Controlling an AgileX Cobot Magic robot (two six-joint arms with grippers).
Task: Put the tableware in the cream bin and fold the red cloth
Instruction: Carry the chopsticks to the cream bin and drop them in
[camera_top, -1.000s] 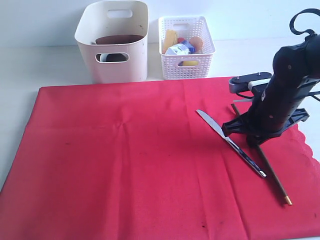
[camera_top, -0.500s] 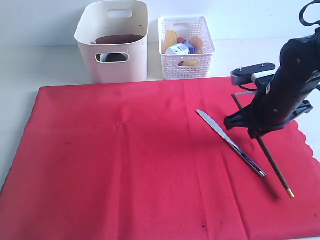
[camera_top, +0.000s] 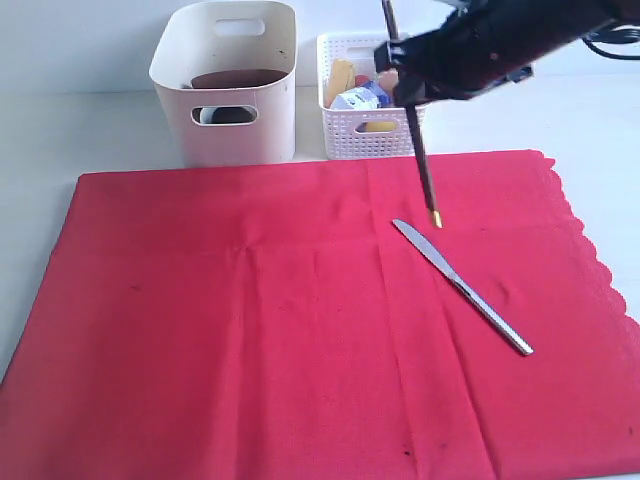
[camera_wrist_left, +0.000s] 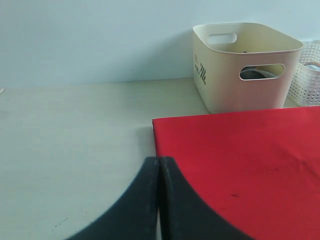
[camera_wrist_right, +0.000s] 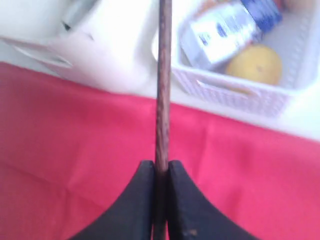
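Cream plastic forms the bin (camera_top: 225, 140) at the back left, behind the red cloth (camera_top: 250, 320). A round brown wooden plate (camera_top: 238, 78) is seen inside it, and something dark and grey is glimpsed through the oval handle cut-out, too little of it to be named. Just to the right a white lattice basket (camera_top: 372, 145) is stood, in which a blue-and-white packet (camera_top: 358, 97), a lemon (camera_wrist_right: 257, 64) and other yellow food are held. On the cloth, right of the middle, a steel table knife (camera_top: 462, 286) is laid diagonally.

The left gripper (camera_wrist_left: 159, 165) is shown with its fingers pressed together, nothing between them, over the bare table (camera_wrist_left: 75, 125) by the cloth's corner. The right gripper (camera_wrist_right: 160, 167) is clamped on a dark chopstick (camera_top: 422, 160), which is hung steeply in the air before the basket, gold tip downward over the cloth; one stick, not a pair, is gripped.
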